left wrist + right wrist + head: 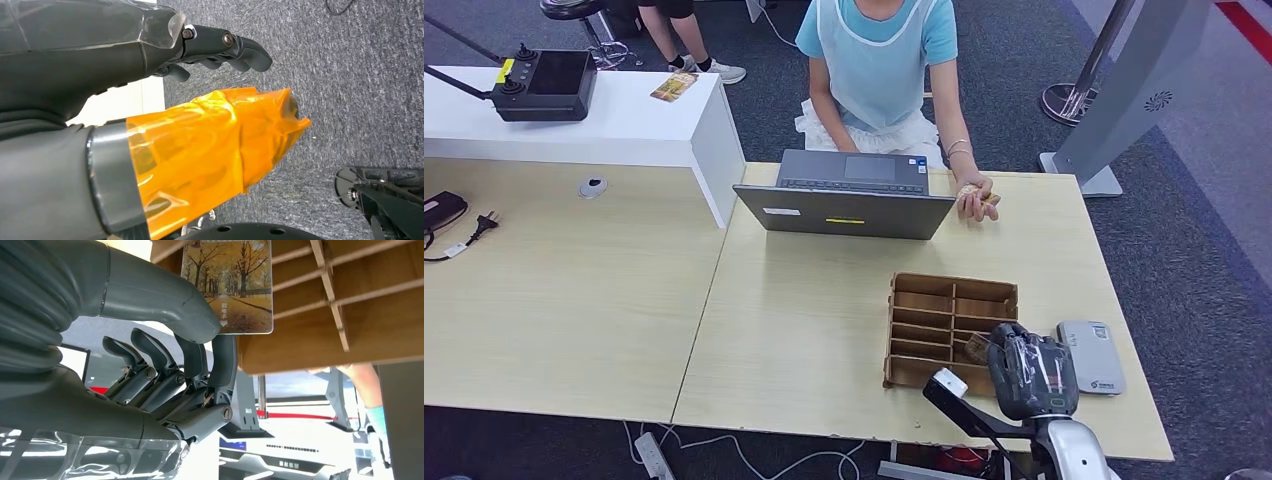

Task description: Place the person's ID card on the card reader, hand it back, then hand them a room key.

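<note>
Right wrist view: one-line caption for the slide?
Right hand pinches a tree-print card at the wooden slotted organizer.

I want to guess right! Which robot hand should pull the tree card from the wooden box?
The right hand: it is already at the wooden box, thumb on the tree card. The left hand hangs over carpet.

One laptop point(854, 195) stands open on the worktop point(804, 330). One wooden rack point(949, 325) with slots, one card reader point(1091, 356), one patterned card point(229, 285) in the rack and a second card point(674, 86) on the white counter point(624, 125). One controller point(544, 85), one plug point(482, 226), one round disc point(592, 187). Two people: one point(879, 70) seated, one point(689, 35) behind. One robot hand point(1031, 372) over the rack, another hand point(150, 100) by the floor.
</note>
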You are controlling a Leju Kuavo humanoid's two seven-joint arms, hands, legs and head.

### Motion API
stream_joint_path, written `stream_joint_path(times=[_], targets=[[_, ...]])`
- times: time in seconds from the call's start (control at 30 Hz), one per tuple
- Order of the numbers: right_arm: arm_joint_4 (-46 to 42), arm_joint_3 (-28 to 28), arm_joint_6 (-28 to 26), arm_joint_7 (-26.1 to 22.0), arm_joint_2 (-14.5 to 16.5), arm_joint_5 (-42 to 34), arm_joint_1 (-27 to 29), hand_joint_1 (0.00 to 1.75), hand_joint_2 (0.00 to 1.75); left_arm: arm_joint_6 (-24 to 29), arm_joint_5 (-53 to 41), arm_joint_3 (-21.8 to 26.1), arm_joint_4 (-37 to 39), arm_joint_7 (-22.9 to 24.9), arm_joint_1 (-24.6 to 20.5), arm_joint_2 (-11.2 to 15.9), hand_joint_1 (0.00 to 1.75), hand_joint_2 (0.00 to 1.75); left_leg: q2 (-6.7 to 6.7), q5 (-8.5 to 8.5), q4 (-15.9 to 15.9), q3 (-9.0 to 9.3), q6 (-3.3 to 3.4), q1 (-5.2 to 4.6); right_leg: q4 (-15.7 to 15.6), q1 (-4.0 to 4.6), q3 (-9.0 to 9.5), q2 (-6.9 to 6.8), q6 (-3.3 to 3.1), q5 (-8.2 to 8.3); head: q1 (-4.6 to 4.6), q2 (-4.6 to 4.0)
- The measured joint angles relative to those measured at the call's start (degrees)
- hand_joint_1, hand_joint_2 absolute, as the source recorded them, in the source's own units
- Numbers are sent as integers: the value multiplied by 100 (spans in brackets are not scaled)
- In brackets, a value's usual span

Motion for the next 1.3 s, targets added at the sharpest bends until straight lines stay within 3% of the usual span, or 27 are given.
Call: stream_joint_path(times=[0.73, 1.03, 1.3], targets=[[-324, -305, -392, -333, -95, -210, 114, 175, 175, -2, -2, 0, 17, -5, 1, 6, 0, 0, 0, 0, 0, 1, 0, 0, 0, 0, 0, 0, 0, 0, -1, 0], [-562, -347, -675, -1040, -168, -770, 152, 175, 175, -7, -4, 0, 31, -43, 1, 22, 0, 0, 0, 0, 0, 1, 0, 0, 0, 0, 0, 1, 0, 0, -1, 0], [-755, -304, -755, -1224, -270, -867, 118, 175, 175, -9, -9, 0, 52, -72, 0, 41, 0, 0, 0, 1, 0, 0, 0, 0, 0, 0, 2, 1, 0, 1, 0, 0]])
